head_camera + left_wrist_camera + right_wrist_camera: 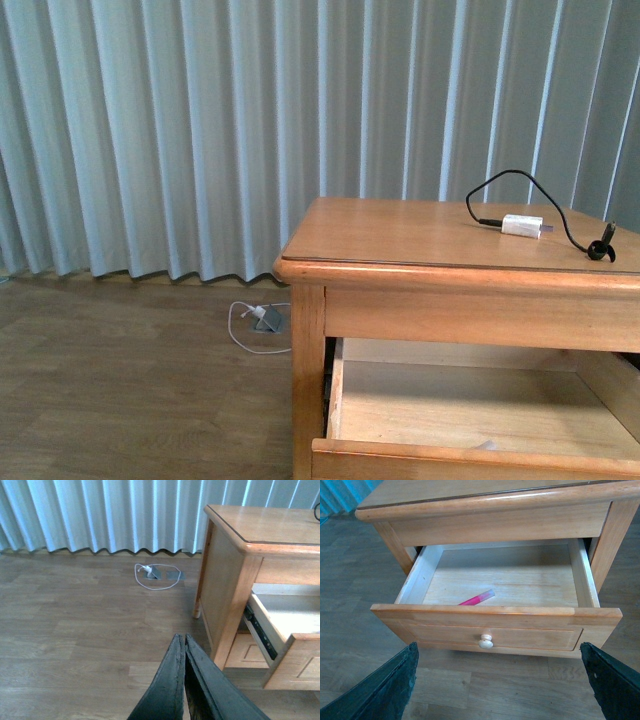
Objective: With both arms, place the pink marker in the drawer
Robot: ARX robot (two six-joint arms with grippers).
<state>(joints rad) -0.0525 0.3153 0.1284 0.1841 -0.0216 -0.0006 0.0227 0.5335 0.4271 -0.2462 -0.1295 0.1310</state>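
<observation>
R hand (pixel 497 650) spread wide, holding nothing. Its matte-black fingers (pixel 390 685) sit either side of the open honey-wood drawer (pixel 495 611), which has a recessed panel front & round pale knob (pixel 485 641). L hand (pixel 184 639) pinched closed, empty, over the grey-brown plank floor (pixel 75 630), well off the desk's side. Short bright-pink marker (pixel 477 599) lies flat & angled on the drawer's smooth bare-wood bottom, close behind the front panel, w/ the rest of the bottom free. The honey-coloured wooden desk (pixel 400 235) has a rounded top edge and carries a white charger block (pixel 521 226) w/ looping black cable toward its right. Behind it is a pleated pale grey-blue curtain (pixel 200 130).
</observation>
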